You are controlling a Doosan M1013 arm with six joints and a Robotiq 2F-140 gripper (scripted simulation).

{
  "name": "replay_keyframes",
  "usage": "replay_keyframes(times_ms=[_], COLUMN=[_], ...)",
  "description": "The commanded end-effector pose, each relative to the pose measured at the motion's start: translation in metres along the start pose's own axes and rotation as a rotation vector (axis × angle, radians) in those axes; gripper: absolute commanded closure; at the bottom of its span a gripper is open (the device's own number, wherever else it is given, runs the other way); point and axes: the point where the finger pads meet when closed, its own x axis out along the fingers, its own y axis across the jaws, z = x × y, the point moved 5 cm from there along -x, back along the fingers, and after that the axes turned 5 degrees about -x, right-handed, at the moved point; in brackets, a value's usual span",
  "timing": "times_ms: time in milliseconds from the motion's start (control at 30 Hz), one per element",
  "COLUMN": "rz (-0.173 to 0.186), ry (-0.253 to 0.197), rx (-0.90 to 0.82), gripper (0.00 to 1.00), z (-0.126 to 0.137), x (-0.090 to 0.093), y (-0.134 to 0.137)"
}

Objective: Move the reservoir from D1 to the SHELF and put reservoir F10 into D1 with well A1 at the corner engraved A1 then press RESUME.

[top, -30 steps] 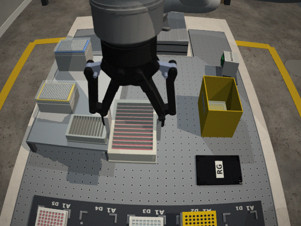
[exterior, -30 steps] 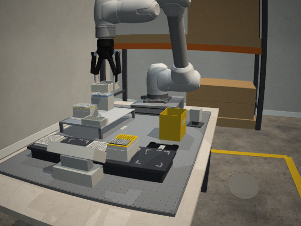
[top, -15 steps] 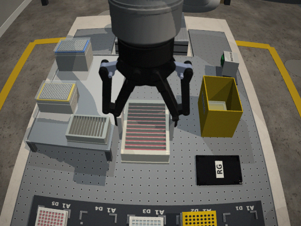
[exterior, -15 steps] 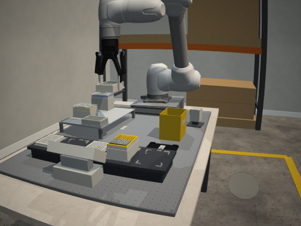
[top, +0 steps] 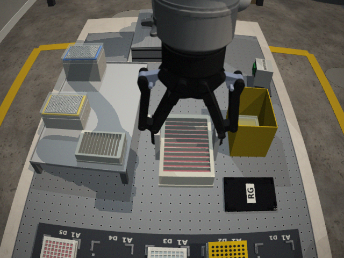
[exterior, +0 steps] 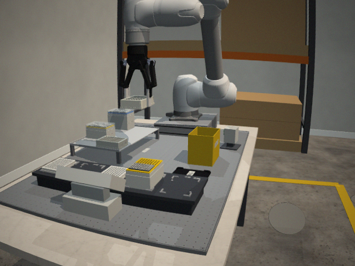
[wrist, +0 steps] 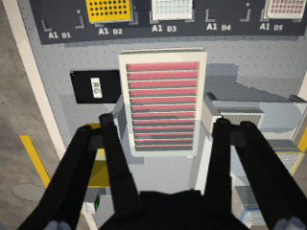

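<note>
My gripper (top: 186, 140) is shut on a 12-trough reservoir with red liquid (top: 186, 150), gripping its long sides. It hangs level, high above the perforated table, between the shelf (top: 91, 119) and the yellow bin (top: 252, 122). It also shows in the exterior view (exterior: 134, 102) and in the wrist view (wrist: 163, 103). A second reservoir with pale troughs (top: 100, 146) stands flat at the shelf's front corner. The D1 brackets (top: 273, 245) hold nothing; they also show in the wrist view (wrist: 62, 24). I cannot read any ID labels.
Two covered tip racks (top: 83, 61) (top: 65, 109) stand on the shelf. The black RG nest (top: 250, 193) lies right of the held reservoir. The RESUME post (top: 263, 72) stands behind the bin. D2 holds a yellow tip rack (top: 227, 249); D3 (top: 166, 252) and D5 (top: 58, 246) hold open plates.
</note>
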Motion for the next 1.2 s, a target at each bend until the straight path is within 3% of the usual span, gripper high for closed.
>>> replay_keyframes(times_ms=[0, 1167], rz=[0.000, 0.000], ry=[0.000, 0.000], rx=[0.000, 0.000], gripper=[1.00, 1.00], z=[0.000, -0.007], x=[0.000, 0.000], y=[-0.006, -0.078])
